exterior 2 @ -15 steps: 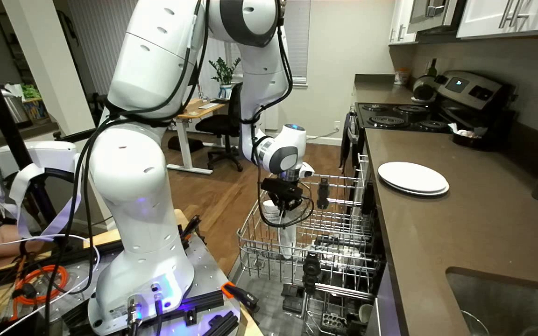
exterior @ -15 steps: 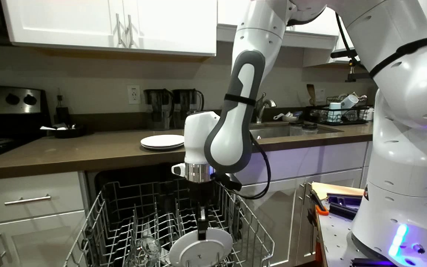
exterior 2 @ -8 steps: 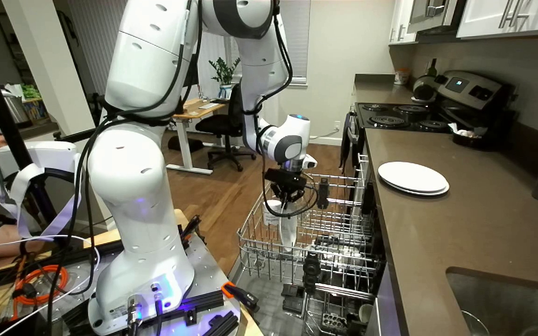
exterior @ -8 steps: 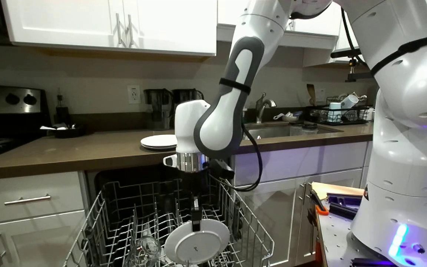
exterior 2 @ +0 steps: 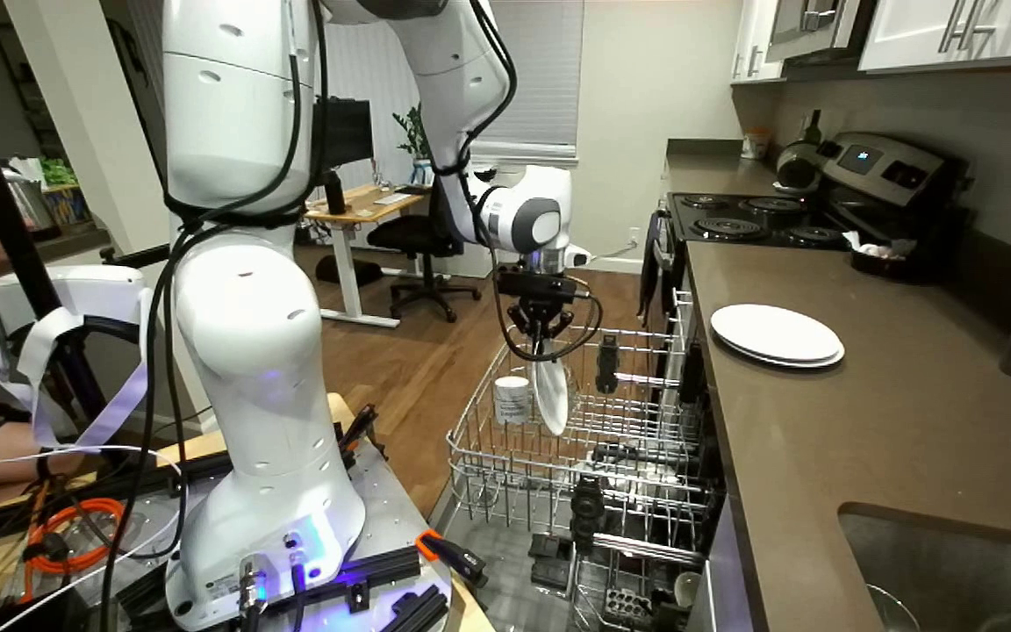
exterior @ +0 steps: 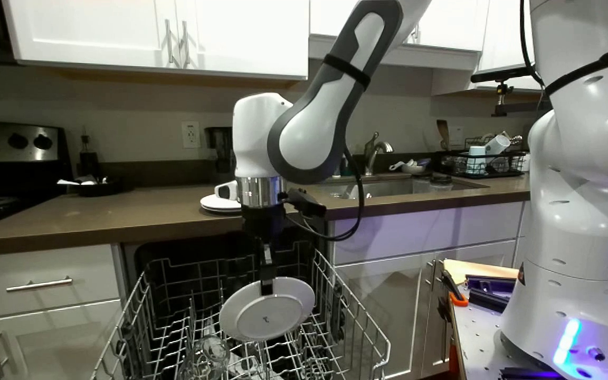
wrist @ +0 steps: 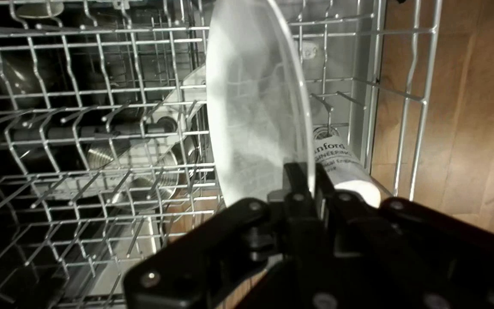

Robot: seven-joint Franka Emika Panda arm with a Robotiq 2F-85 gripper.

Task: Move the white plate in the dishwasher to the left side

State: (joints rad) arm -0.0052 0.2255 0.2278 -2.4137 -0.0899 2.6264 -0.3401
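The downturned hand [exterior: 266, 288] pinches the white plate [exterior: 268, 315], seemingly above the tines [wrist: 85, 189].

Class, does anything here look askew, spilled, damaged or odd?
No spill or damage shows. A white cup looks askew, tilted in the black dish rack beside an upright pale blue cup. The gripper holding the white plate on edge seems deliberate.

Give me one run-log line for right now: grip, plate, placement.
fingers: shut on rim of white plate | pose: near upright over dishwasher rack | placement: not yet set down | also in rack: white cup
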